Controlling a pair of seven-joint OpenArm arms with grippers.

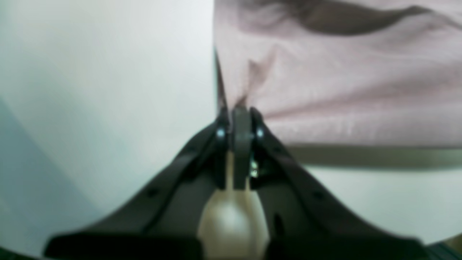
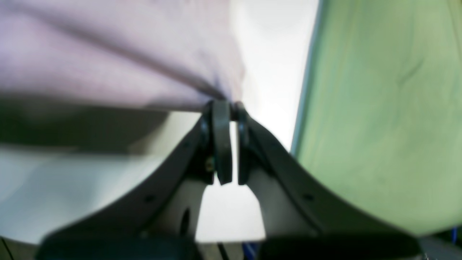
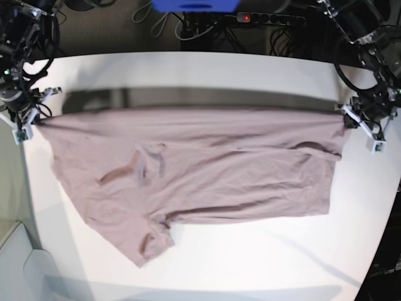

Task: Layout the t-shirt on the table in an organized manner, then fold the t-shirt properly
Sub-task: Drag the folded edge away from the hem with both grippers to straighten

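both my wrist views are blurred and close, so the weave and seams are hard to make out. my left pincer point(image 1: 240, 112) is clenched on an edge of the t-shirt point(image 3: 207, 169), and my right pincer point(image 2: 227, 106) is clenched on the opposite corner. the shirt hangs stretched between them just above the white table point(image 3: 250, 251), its lower part and one sleeve draped on the top. a green surface point(image 2: 379, 108) beside the table fills the right part of the right wrist view; i cannot tell what it is.
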